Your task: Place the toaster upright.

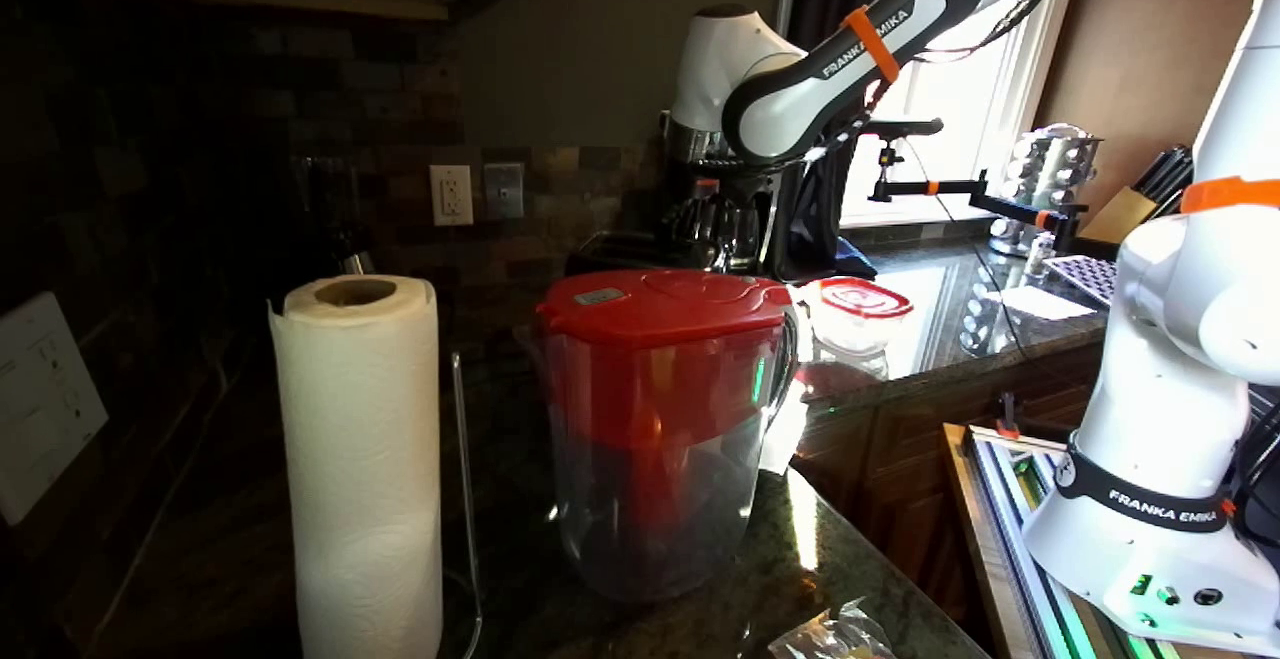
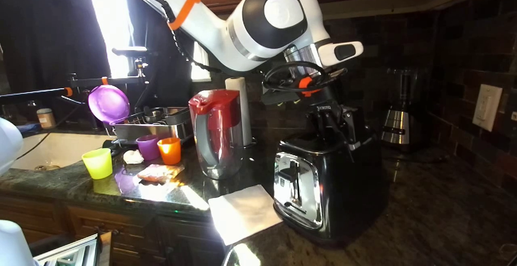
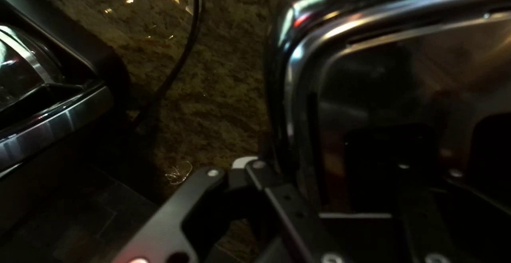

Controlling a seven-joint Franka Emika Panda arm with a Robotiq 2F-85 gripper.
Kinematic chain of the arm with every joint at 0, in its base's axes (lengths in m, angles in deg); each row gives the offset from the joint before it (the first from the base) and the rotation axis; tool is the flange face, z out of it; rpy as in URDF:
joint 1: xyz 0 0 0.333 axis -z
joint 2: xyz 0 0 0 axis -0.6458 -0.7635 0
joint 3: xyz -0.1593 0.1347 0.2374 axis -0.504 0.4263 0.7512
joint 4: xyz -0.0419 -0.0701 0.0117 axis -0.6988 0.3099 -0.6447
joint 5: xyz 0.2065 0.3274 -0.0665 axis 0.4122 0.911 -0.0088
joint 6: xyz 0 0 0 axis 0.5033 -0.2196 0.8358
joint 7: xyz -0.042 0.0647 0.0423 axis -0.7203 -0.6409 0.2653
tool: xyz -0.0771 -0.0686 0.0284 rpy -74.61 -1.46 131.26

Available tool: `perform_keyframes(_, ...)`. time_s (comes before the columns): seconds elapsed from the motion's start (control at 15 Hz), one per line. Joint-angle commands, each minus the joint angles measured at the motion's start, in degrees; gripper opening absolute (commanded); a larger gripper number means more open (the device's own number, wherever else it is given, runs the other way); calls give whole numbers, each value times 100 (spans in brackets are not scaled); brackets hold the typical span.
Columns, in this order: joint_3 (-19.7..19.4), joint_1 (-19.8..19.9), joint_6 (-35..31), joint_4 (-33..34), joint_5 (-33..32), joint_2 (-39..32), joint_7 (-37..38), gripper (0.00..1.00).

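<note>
Toaster (image 2: 331,189) on the counter (image 2: 424,217), upright by our reading, gripper (image 2: 337,139) at its top; jaws pinching or merely straddling, we can't tell. Seat it flat first, ease apart, lift straight!

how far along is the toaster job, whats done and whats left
Done: the toaster appears upright on the counter, its lever panel standing vertical in an exterior view. In hand: the claw is at the toaster's top; whether it grips is unclear. Left: probably only releasing, if it holds, and backing clear.
</note>
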Motion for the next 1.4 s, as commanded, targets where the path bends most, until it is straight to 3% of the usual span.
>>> perform_keyframes(0.0, 1, 36, -218, -445, -86, 273, 296, 28)
perform_keyframes(0.27, 10, 71, -318, -514, -197, 302, 414, 28)
perform_keyframes(0.33, 14, 77, -327, -528, -249, 312, 452, 35)
perform_keyframes(0.4, 17, 82, -334, -546, -292, 324, 470, 67)
perform_keyframes(0.6, 18, 107, -331, -601, -357, 348, 535, 80)
perform_keyframes(0.73, 15, 139, -347, -621, -393, 375, 577, 71)
perform_keyframes(0.87, 18, 165, -357, -657, -410, 411, 606, 78)
perform_keyframes(1.13, 27, 197, -405, -718, -457, 501, 672, 68)
perform_keyframes(1.33, 45, 203, -440, -734, -496, 576, 715, 68)
